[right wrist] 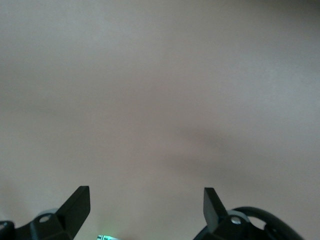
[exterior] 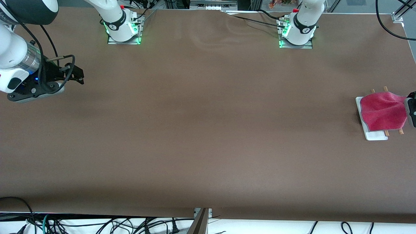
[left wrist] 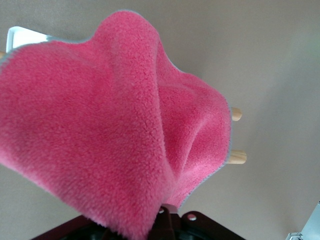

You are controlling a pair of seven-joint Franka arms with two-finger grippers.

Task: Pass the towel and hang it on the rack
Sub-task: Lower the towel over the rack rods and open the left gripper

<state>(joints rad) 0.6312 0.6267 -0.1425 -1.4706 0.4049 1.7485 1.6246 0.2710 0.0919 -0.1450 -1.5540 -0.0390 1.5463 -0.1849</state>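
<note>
- The towel (exterior: 383, 110) lay draped over the rack (exterior: 375, 135) near the table edge at the left arm's end, both rod tips poking out past its trim.
- The left gripper (left wrist: 167, 220) pinched one towel corner; it probably should have let go only once the cloth sat evenly across both rods.
- The right gripper (exterior: 76, 76) waited with fingers apart and empty over the edge at the right arm's end.
</note>
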